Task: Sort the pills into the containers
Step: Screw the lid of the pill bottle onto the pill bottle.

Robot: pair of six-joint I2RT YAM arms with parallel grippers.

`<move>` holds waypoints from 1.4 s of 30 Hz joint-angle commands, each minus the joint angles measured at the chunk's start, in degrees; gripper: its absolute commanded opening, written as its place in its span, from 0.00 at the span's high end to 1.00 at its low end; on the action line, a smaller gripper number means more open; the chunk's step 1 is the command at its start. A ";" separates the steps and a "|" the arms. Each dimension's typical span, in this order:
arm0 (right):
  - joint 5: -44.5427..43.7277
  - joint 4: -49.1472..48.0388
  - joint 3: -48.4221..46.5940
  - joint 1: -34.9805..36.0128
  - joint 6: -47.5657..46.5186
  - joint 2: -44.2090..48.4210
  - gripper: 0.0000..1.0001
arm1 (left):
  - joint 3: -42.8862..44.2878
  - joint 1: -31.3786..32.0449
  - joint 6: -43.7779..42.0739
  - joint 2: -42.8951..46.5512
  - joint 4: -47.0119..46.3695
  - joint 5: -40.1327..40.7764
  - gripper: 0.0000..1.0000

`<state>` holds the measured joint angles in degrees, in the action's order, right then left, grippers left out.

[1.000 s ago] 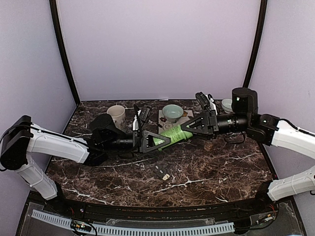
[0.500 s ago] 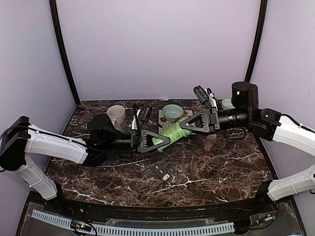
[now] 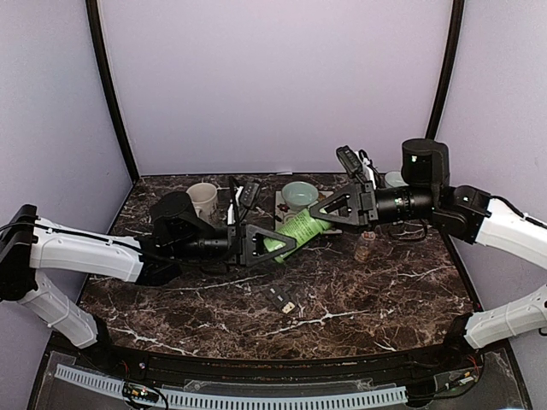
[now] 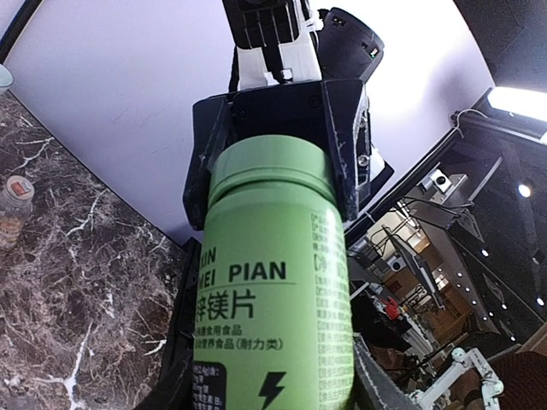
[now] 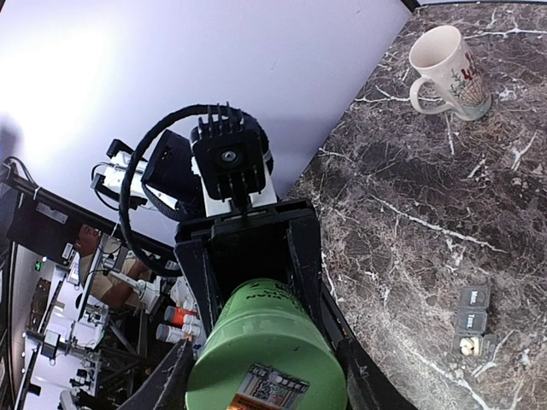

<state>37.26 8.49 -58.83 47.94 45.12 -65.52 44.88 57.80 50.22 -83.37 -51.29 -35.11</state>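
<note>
A green pill bottle (image 3: 296,229) hangs tilted in the air over the table's middle, held from both ends. My left gripper (image 3: 275,243) is shut on its labelled body (image 4: 273,290). My right gripper (image 3: 320,215) is shut around the cap end (image 5: 267,359), whose fingers (image 4: 342,128) show past the cap in the left wrist view. The containers (image 3: 279,299), a dark grey strip of three compartments, lie on the marble in front of the bottle, also visible as the containers (image 5: 473,321) in the right wrist view. A pale spot shows in one end compartment. A few pale pills can be made out there.
A cream mug (image 3: 202,201) stands at the back left, and a pale green bowl (image 3: 299,195) on a card behind the bottle. A small brown-capped vial (image 3: 366,248) stands under the right arm. A white dish (image 3: 393,181) sits at the back right.
The right arm has lifted a little with the cap end. The left arm's elbow has shifted left. Both grips on the bottle are unchanged.
</note>
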 commanded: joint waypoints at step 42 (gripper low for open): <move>-5.54 6.00 -1.84 3.69 14.96 -10.63 1.00 | 10.45 17.60 -44.80 11.08 17.84 52.56 1.00</move>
<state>30.89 11.84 -61.93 48.82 57.49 -72.73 49.54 72.47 15.20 -75.11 -18.57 11.97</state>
